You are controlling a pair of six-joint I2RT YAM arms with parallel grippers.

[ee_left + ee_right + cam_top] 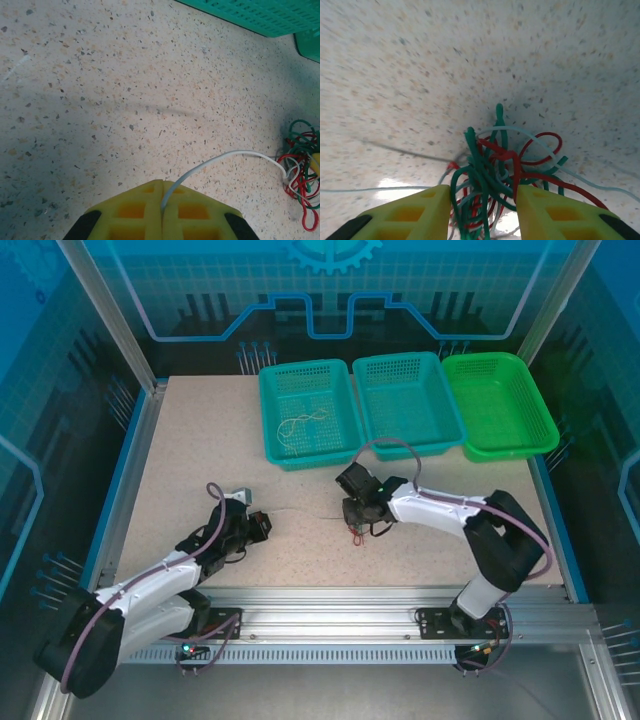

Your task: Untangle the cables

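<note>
Right up close in the left wrist view, the left claw is pinching shut on a white cable. That cable is running off to the right across the table and into the knot of cables, which the picture's edge is cutting off. In the right wrist view, the right claw is standing half open with the red, green and white knot sitting between its jaws. I cannot tell if they are touching it. From the top, the claws are facing each other with the thin white cable lying left to right between them, so I think pulling leftward is the way out. There the right claw is mostly hiding the knot.
</note>
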